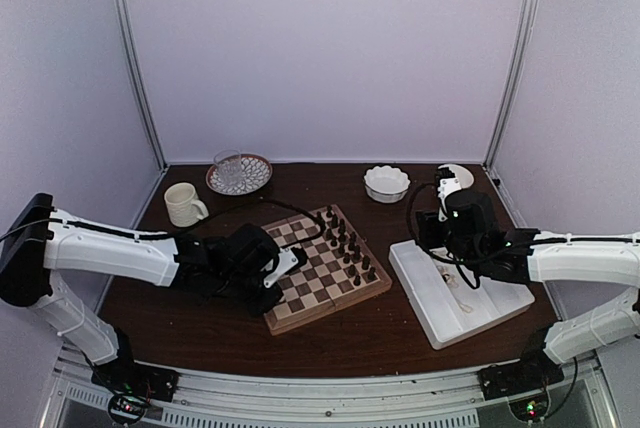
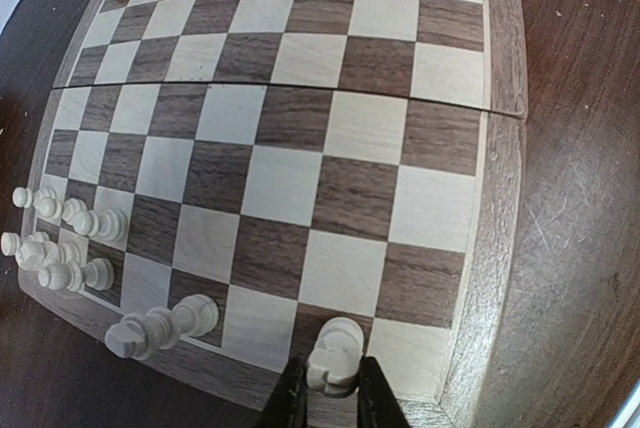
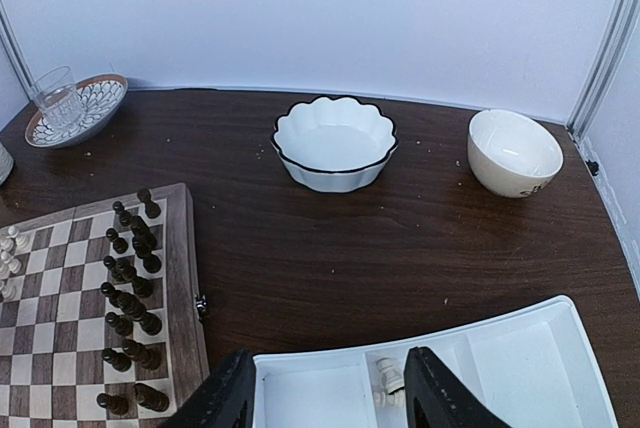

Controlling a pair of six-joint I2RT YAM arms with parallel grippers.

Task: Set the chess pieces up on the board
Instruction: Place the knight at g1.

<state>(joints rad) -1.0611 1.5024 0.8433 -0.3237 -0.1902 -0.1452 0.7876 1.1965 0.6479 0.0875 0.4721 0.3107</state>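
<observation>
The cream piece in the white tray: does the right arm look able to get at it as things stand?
Probably yes. The right pincer hangs open above the tray, the cream piece lies well below its jaws, and nothing covers it. A divider wall beside it may crowd the grip.

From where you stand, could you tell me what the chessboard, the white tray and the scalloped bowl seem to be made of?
The board looks like wood with a satin finish: grain streaks run through both light and dark squares. The white tray seems to be matte moulded plastic, or perhaps foam. The scalloped bowl looks like glazed ceramic: glossy white with a thin dark rim line.
</observation>
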